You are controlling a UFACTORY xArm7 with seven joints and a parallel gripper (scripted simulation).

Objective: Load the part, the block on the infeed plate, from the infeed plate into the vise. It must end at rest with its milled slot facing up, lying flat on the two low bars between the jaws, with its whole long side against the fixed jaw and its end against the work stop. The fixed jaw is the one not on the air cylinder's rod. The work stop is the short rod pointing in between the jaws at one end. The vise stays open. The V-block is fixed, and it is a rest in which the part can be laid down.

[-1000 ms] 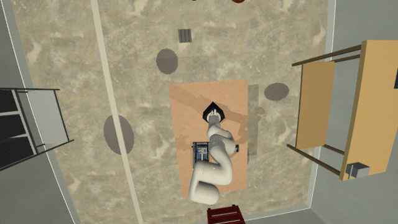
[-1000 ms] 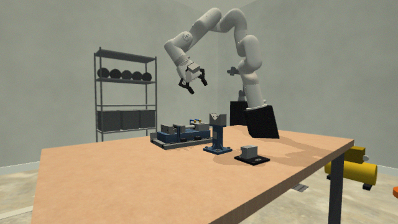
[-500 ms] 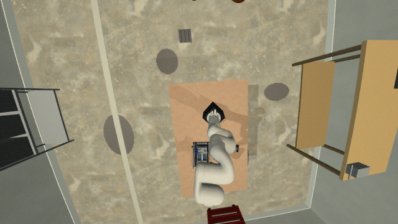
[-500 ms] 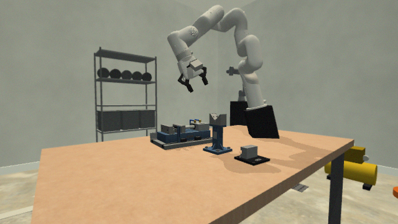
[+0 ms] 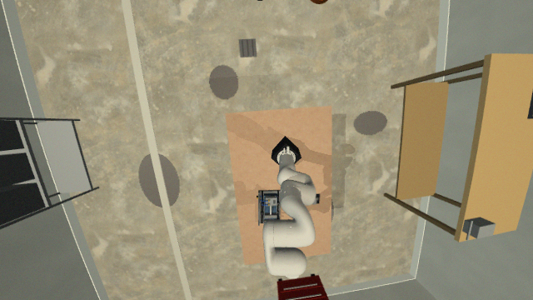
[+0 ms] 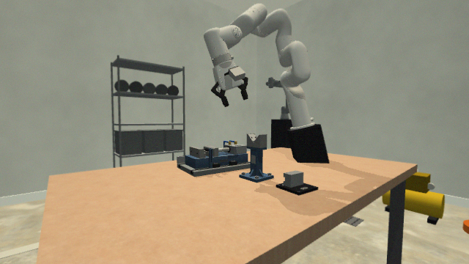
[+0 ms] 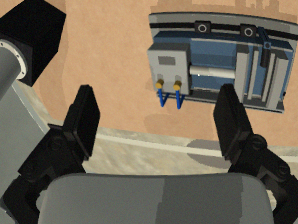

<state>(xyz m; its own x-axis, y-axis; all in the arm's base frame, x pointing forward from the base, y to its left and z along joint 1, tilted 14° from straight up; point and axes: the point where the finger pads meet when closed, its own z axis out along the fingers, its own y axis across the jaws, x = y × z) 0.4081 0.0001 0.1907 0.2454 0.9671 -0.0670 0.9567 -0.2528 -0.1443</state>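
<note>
The part, a small grey block (image 6: 293, 178), sits on the black infeed plate (image 6: 297, 188) on the table's right side. The blue vise (image 6: 214, 158) stands to its left with its jaws apart; it also shows in the wrist view (image 7: 222, 70), with the grey air cylinder (image 7: 168, 68) at its left end. The V-block (image 6: 256, 141) stands on a blue post between the vise and the plate. My gripper (image 6: 231, 94) hangs high above the vise, open and empty; its black fingers frame the wrist view.
The arm's black base (image 6: 307, 143) stands at the table's back. A metal shelf (image 6: 147, 110) stands behind the table. A yellow tank (image 6: 418, 199) lies on the floor at the right. In the overhead view most of the vise (image 5: 268, 206) shows just left of the arm.
</note>
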